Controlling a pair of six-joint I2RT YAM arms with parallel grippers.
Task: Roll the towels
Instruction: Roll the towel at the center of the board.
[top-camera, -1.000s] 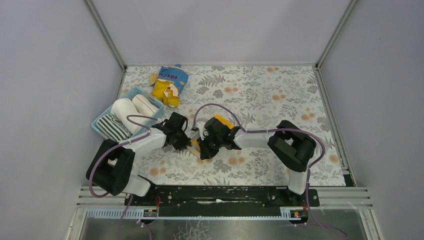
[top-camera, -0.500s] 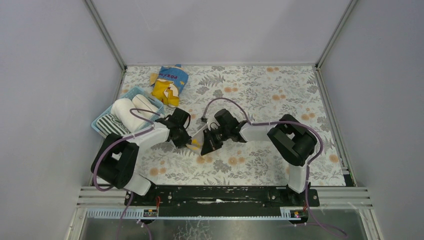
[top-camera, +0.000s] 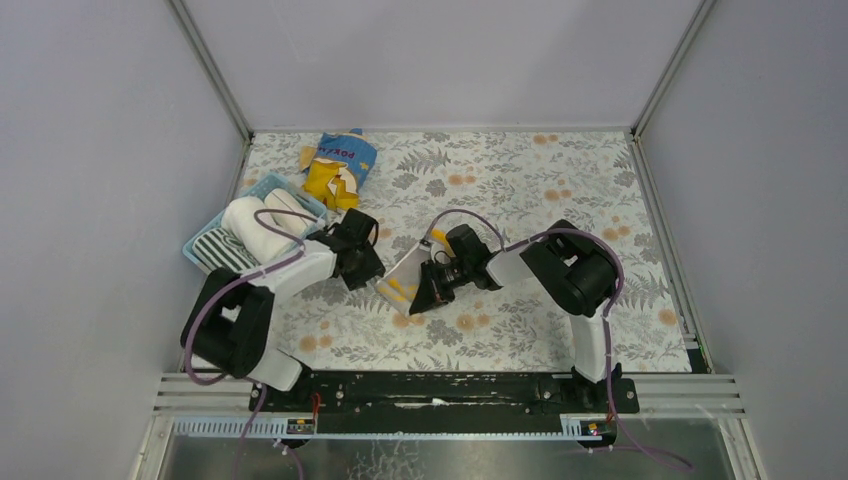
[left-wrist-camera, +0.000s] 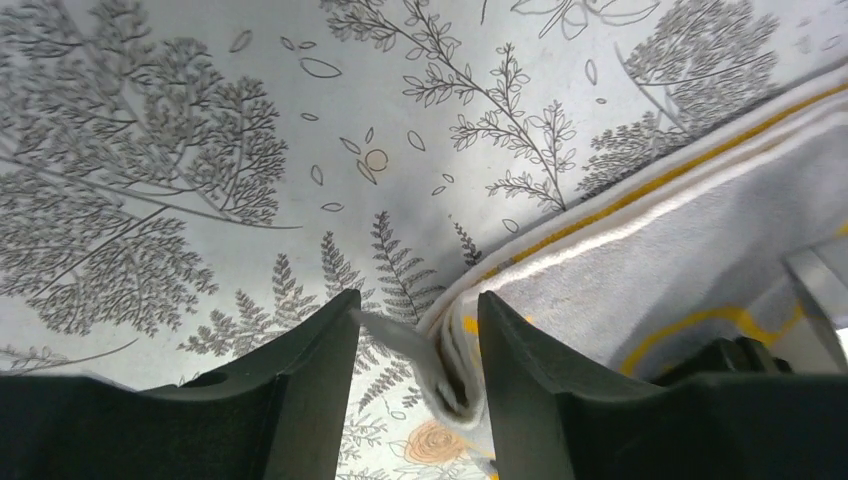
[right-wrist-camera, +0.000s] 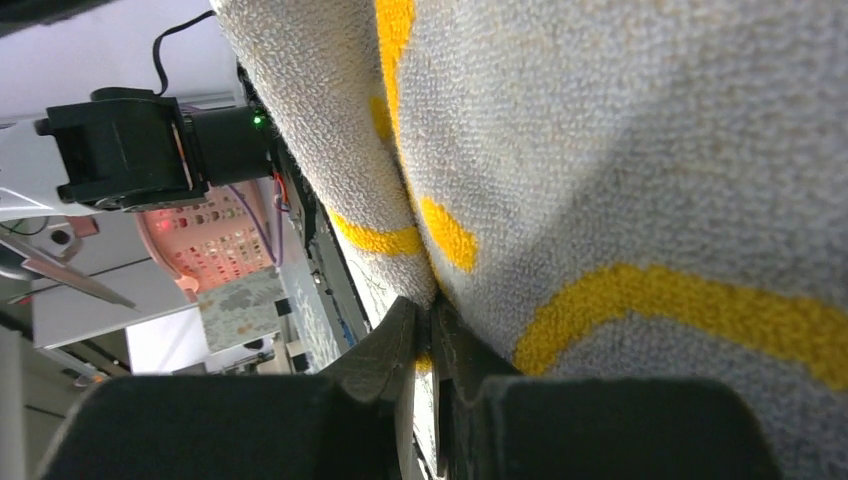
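The towel (top-camera: 398, 284) looks soft and limp, best pinched at a folded edge. The right gripper (right-wrist-camera: 426, 322) clamps one fold; the left gripper (left-wrist-camera: 418, 312) stands parted around its corner.

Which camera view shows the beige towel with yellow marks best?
Top external: only it shows most of the towel. Left wrist shows a folded edge in the open left tool; right wrist, close-up cloth pinched by the right tool.

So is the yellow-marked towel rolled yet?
Not yet: the towel is a flat, doubled sheet, its layered edge showing in the left wrist view, pinched by the right gripper.
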